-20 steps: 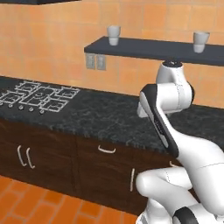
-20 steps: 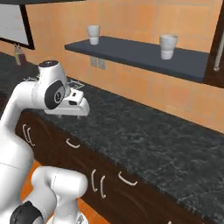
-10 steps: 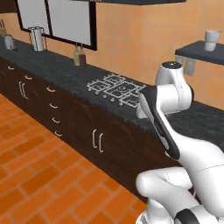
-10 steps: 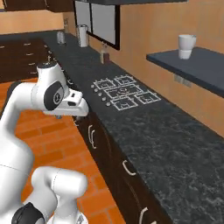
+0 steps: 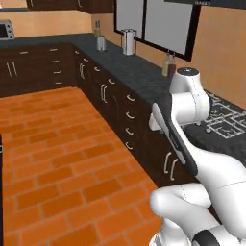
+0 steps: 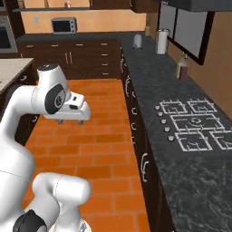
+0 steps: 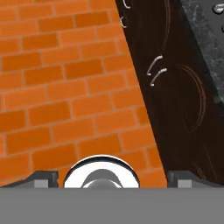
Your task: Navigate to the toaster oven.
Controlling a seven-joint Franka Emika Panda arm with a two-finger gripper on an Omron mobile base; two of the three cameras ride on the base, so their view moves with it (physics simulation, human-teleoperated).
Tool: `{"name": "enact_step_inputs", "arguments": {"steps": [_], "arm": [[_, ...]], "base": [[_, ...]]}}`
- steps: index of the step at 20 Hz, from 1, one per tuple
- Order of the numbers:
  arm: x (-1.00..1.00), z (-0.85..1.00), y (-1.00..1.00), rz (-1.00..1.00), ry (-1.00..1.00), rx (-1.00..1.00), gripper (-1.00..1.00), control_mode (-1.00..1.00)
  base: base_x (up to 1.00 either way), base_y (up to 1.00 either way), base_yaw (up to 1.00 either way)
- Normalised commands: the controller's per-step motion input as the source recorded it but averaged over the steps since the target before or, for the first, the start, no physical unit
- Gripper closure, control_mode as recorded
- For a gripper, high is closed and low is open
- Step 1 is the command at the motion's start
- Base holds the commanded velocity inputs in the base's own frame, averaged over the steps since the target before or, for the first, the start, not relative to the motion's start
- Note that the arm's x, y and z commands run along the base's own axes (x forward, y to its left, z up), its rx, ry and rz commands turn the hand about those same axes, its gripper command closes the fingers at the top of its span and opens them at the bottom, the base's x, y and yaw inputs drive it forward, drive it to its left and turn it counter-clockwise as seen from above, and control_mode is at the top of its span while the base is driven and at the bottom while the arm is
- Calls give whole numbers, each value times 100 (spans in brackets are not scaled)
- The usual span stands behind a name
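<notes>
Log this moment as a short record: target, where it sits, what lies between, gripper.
target: toaster oven
location: far counter against the back wall, across the room
also seen: at the top left edge of the left base view
between: open brick floor
right side: long counter with cooktop
gripper: tips apart, holding nothing, aimed down at the floor

An orange brick floor (image 5: pixel 57 158) runs beside dark wood cabinets (image 6: pixel 140 149) under a speckled black counter (image 6: pixel 190 181). A gas cooktop (image 6: pixel 192 124) sits in the counter near its wall edge. Farther along stand a brown bottle (image 6: pixel 182 70), a steel canister (image 6: pixel 161 41) and a small kettle (image 6: pixel 137 41).
</notes>
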Motion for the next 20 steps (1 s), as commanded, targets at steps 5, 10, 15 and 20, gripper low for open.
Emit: {"name": "enact_step_inputs", "arguments": {"steps": [5, 10, 15, 20], "arm": [[0, 0, 0, 0, 0, 0, -100, 100], [0, 0, 0, 0, 0, 0, -100, 100], [0, 0, 0, 0, 0, 0, -100, 100], [0, 0, 0, 0, 0, 0, -100, 100]], "base": [[100, 27, 34], [100, 28, 20], [100, 22, 6], [100, 29, 1]]}}
